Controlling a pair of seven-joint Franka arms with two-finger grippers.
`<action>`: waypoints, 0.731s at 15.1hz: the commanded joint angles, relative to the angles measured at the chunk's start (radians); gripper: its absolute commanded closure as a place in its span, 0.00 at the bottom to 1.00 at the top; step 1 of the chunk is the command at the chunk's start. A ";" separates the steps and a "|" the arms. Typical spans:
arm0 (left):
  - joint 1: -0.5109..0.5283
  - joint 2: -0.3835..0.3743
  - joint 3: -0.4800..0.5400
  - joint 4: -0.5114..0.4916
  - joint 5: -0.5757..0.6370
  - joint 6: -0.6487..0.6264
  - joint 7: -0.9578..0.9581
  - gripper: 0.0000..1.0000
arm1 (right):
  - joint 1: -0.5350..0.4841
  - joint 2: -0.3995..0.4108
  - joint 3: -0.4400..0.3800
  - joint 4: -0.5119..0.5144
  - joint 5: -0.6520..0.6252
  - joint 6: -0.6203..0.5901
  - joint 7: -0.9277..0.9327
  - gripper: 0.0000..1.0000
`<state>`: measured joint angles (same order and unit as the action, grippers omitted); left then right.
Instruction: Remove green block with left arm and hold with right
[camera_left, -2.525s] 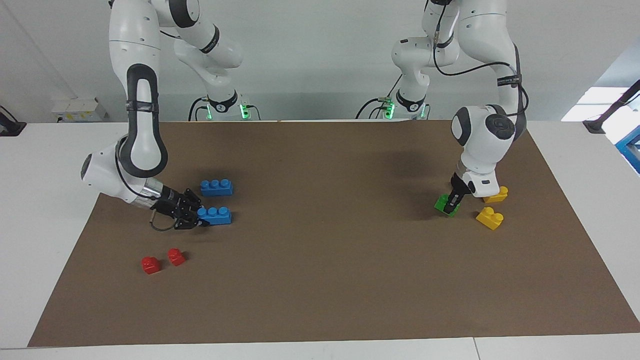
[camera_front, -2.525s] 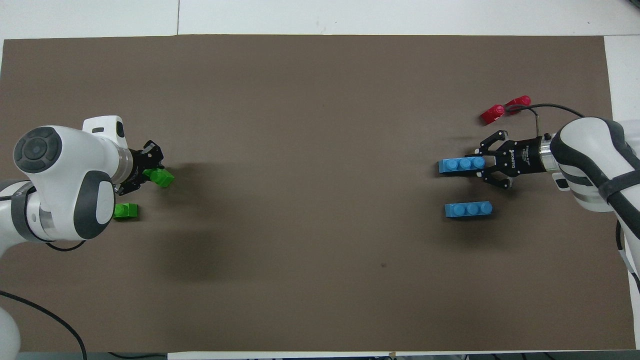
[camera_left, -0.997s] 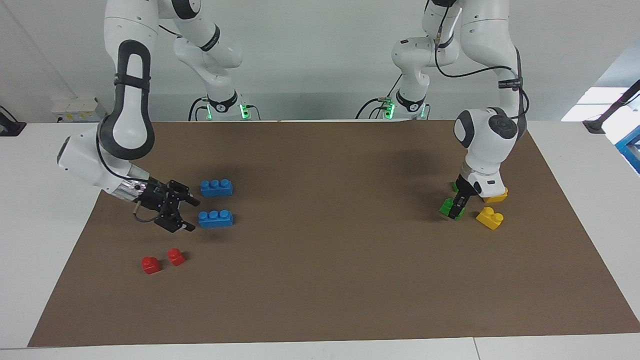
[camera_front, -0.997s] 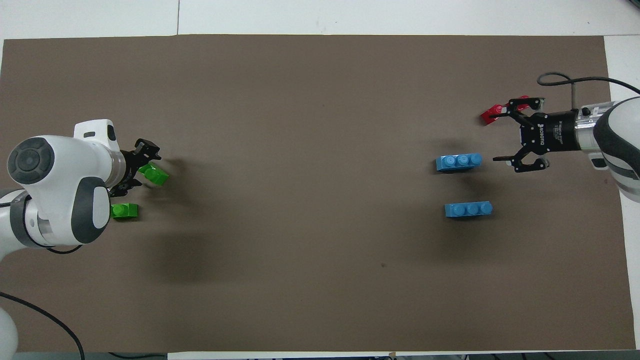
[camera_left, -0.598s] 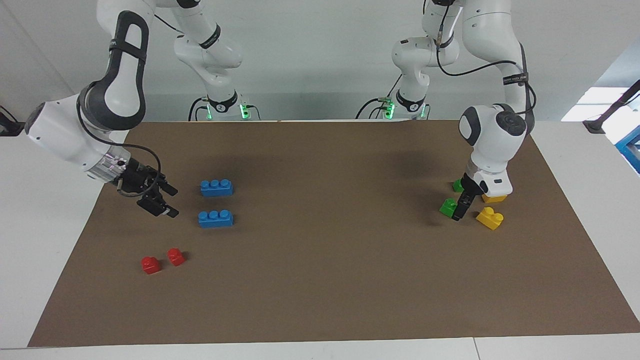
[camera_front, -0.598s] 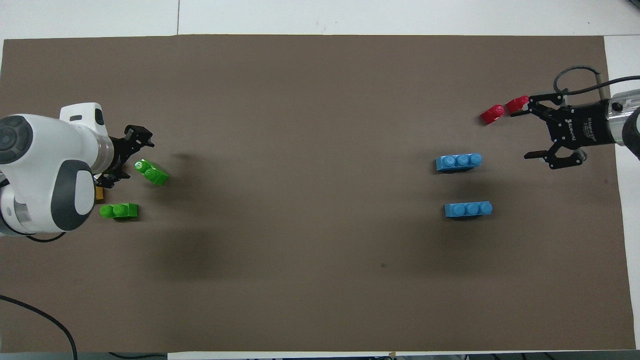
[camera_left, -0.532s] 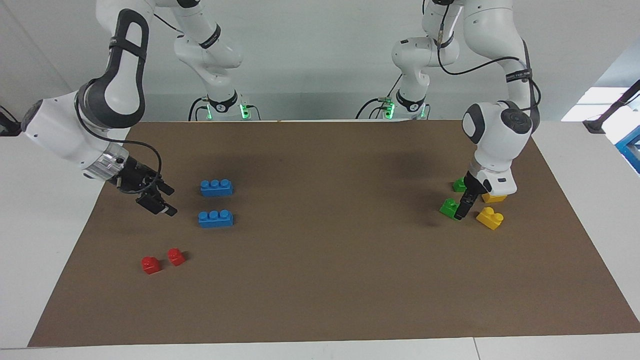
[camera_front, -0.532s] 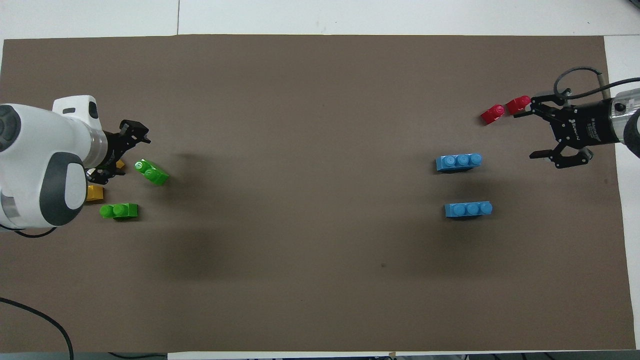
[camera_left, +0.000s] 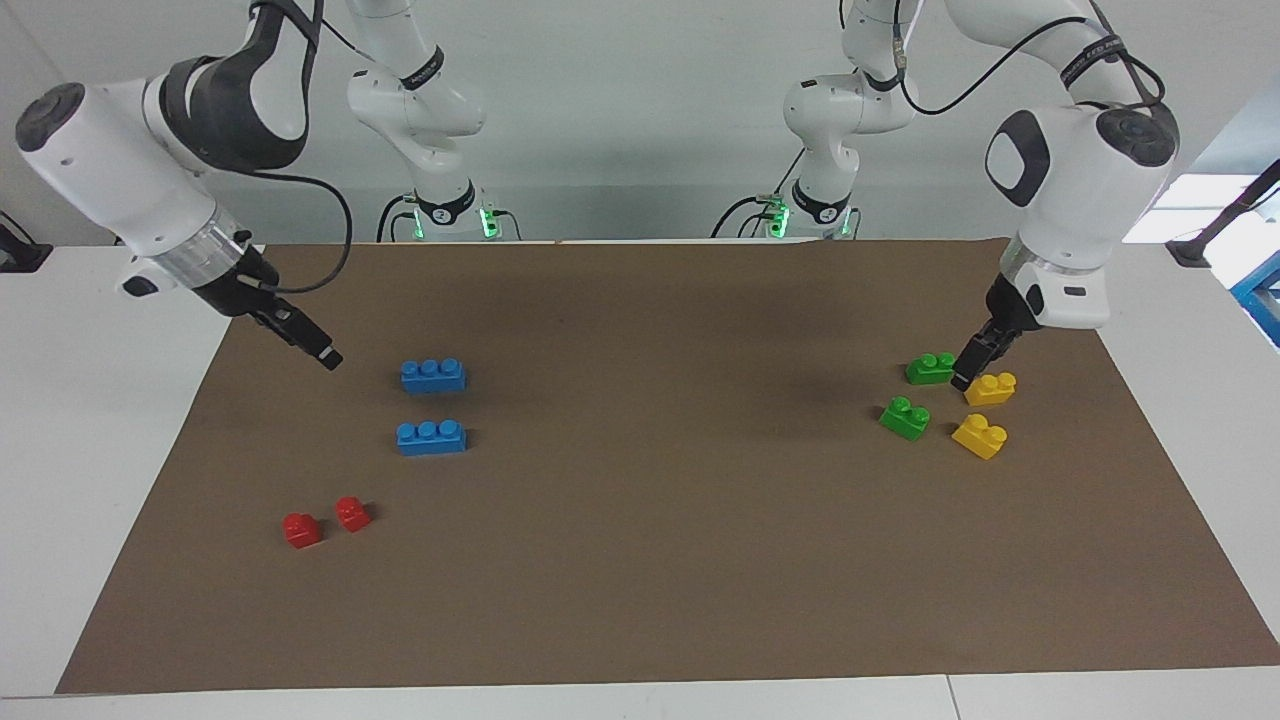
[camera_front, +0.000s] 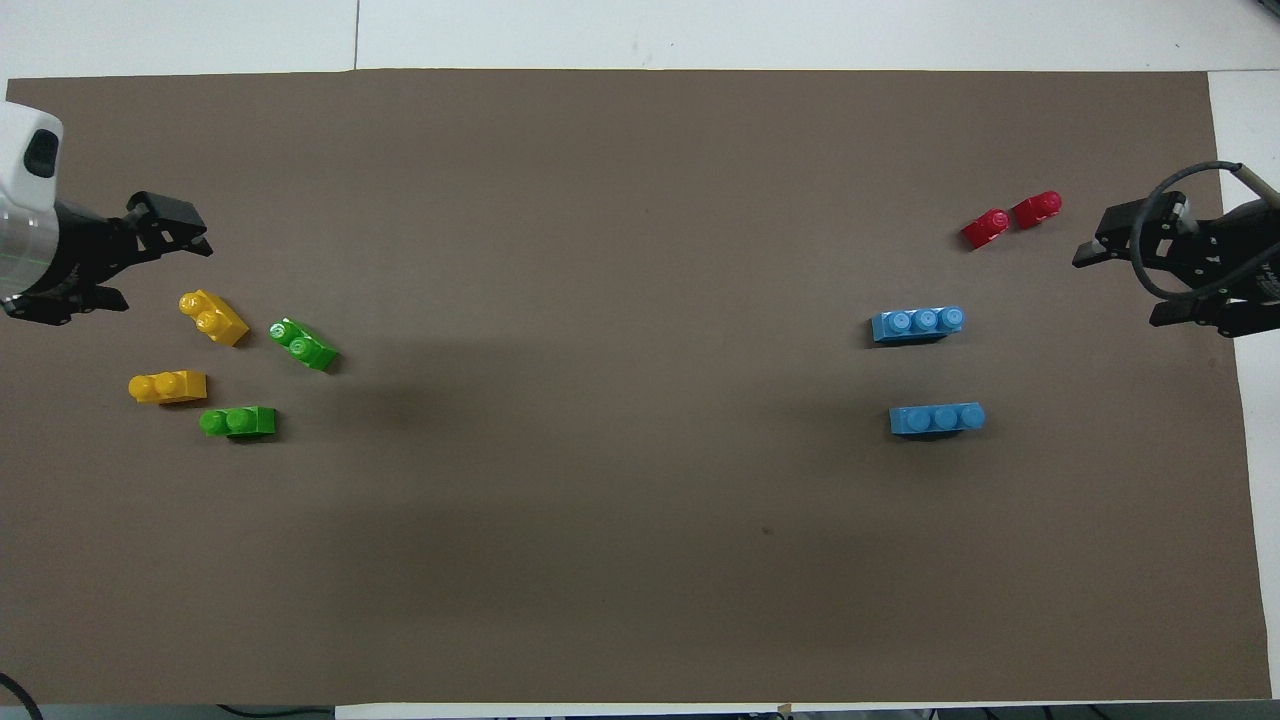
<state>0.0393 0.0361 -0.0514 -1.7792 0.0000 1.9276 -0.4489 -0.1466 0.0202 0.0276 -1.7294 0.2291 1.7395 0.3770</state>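
Two green blocks lie on the brown mat toward the left arm's end. One green block (camera_left: 904, 418) (camera_front: 303, 344) lies askew. The other green block (camera_left: 930, 368) (camera_front: 238, 421) lies nearer to the robots. Neither is held. My left gripper (camera_left: 968, 378) (camera_front: 165, 277) is open and empty. It is raised over the mat's edge beside the yellow bricks, clear of both green blocks. My right gripper (camera_left: 330, 360) (camera_front: 1118, 290) is open and empty. It is raised over the mat's edge at the right arm's end, apart from the blue bricks.
Two yellow bricks (camera_left: 990, 388) (camera_left: 979, 436) lie beside the green blocks. Two blue three-stud bricks (camera_left: 432, 375) (camera_left: 430, 437) and two small red bricks (camera_left: 301, 529) (camera_left: 351, 513) lie toward the right arm's end. The brown mat (camera_left: 650, 500) covers the table.
The left gripper let go of the askew green block, rose and drew back toward the mat's edge, uncovering the yellow bricks. The right gripper left the blue brick, rose and drew back.
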 joint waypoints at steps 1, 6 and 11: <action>0.030 -0.064 0.001 0.020 -0.008 -0.102 0.229 0.00 | 0.016 -0.014 0.002 0.039 -0.028 -0.067 -0.093 0.00; 0.024 -0.071 0.001 0.151 -0.005 -0.306 0.409 0.00 | 0.111 -0.039 0.003 0.083 -0.155 -0.078 -0.176 0.00; 0.019 -0.064 -0.002 0.213 -0.002 -0.413 0.458 0.00 | 0.111 -0.040 0.003 0.128 -0.175 -0.092 -0.316 0.00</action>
<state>0.0613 -0.0463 -0.0537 -1.6023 0.0000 1.5602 -0.0157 -0.0257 -0.0196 0.0279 -1.6309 0.0852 1.6787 0.1224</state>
